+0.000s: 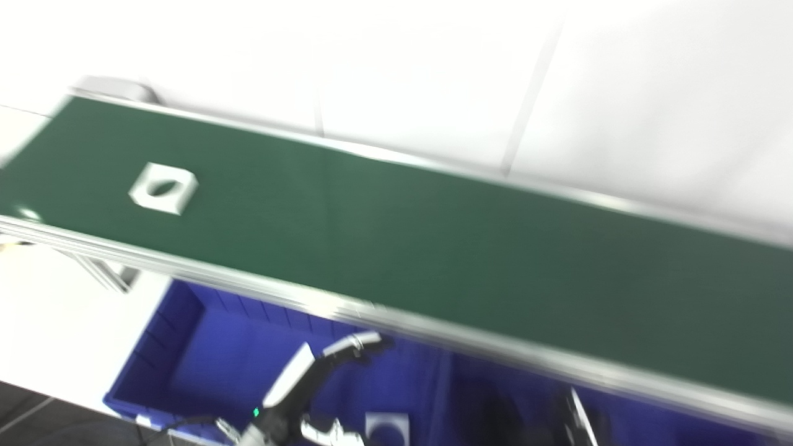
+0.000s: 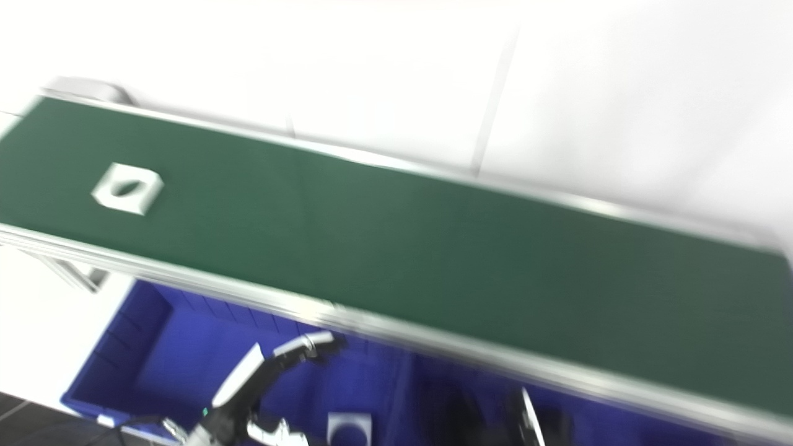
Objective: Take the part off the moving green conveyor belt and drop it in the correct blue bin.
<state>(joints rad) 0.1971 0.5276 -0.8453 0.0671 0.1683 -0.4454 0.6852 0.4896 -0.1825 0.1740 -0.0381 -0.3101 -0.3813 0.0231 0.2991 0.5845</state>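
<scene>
Riding the green conveyor belt (image 1: 433, 248) untouched: a white part (image 1: 163, 188), with the left hand (image 1: 297, 396) spread empty over the blue bin (image 1: 204, 353) and the right hand (image 1: 579, 418) too blurred to judge.

Belt: I see the conveyor belt (image 1: 433, 248) running across, beyond and above my left hand (image 1: 303, 396).
Part on belt: a part (image 1: 163, 188) lies on the belt, far left of and beyond that hand.
Bin: the bin (image 1: 186, 347) sits under the belt's near edge; my left hand hangs over it.
Part in bin: another part (image 1: 387, 428) lies in the bin, just right of that hand.
Right hand: my right hand (image 1: 573, 415) is well to the right, below the belt's near edge.
</scene>
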